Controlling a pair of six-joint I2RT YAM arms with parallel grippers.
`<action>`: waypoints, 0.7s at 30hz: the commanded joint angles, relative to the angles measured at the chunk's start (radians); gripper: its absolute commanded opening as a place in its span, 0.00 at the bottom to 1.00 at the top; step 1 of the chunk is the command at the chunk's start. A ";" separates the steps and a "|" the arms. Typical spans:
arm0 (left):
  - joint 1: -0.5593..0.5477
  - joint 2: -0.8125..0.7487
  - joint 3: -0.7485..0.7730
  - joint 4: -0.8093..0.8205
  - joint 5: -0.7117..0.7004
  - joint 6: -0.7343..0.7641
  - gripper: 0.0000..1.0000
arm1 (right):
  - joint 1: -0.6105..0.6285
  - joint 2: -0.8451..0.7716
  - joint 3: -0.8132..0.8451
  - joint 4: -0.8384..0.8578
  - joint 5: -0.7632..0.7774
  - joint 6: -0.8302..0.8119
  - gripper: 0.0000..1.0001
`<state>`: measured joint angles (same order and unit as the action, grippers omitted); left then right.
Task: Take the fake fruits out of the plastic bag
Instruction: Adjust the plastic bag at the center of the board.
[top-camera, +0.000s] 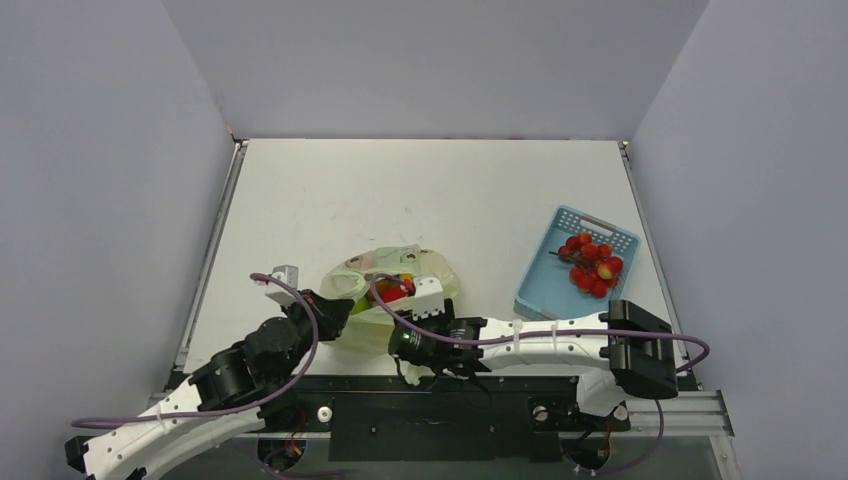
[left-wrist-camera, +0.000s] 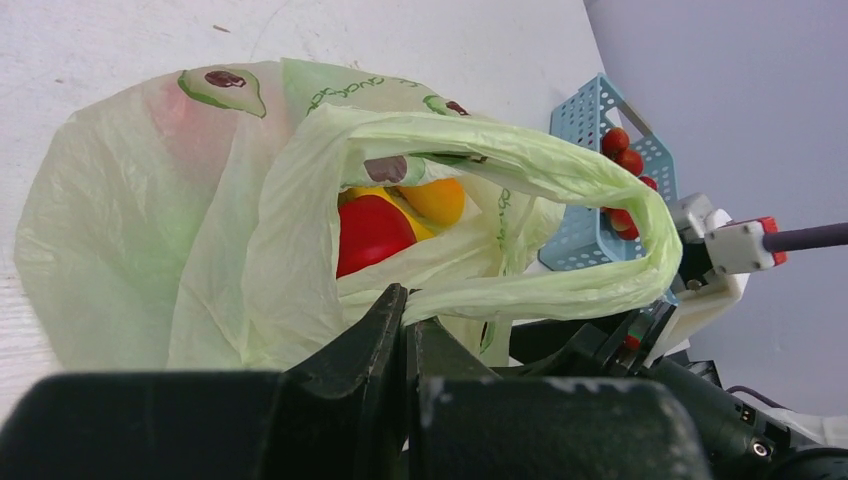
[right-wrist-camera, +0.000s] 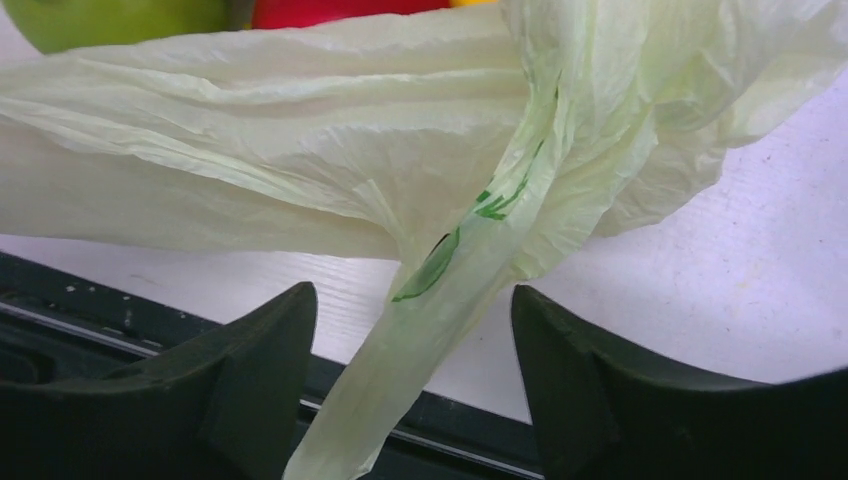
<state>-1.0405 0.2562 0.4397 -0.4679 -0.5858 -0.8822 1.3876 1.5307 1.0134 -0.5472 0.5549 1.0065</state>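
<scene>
The pale yellow-green plastic bag (top-camera: 392, 280) lies near the table's front edge with its mouth open. Inside it show a red fruit (left-wrist-camera: 372, 230), an orange-yellow fruit (left-wrist-camera: 435, 199) and a green fruit (right-wrist-camera: 120, 18). My left gripper (left-wrist-camera: 408, 305) is shut on the bag's near rim by its loop handle (left-wrist-camera: 560, 290). My right gripper (right-wrist-camera: 412, 305) is open; the bag's other handle strip (right-wrist-camera: 420, 330) hangs between its fingers without being pinched. In the top view the right gripper (top-camera: 425, 318) sits at the bag's front right, the left gripper (top-camera: 335, 310) at its front left.
A blue lattice basket (top-camera: 545, 285) holding a bunch of small red fruits (top-camera: 592, 262) stands at the right of the table. The table's black front rail (right-wrist-camera: 90, 310) runs just under the right gripper. Grey walls enclose the table.
</scene>
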 joint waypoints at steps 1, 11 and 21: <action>0.003 0.092 0.077 0.057 -0.005 -0.024 0.00 | -0.012 -0.002 0.031 0.014 0.017 -0.051 0.47; 0.352 0.352 0.311 0.118 0.307 0.200 0.00 | -0.307 -0.125 0.117 0.199 -0.356 -0.405 0.00; 1.240 0.628 0.393 0.386 1.291 0.020 0.00 | -0.746 -0.027 0.382 0.237 -1.019 -0.381 0.00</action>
<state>0.0971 0.9318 0.8146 -0.2264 0.3641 -0.7761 0.7368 1.4769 1.3254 -0.3546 -0.1650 0.6106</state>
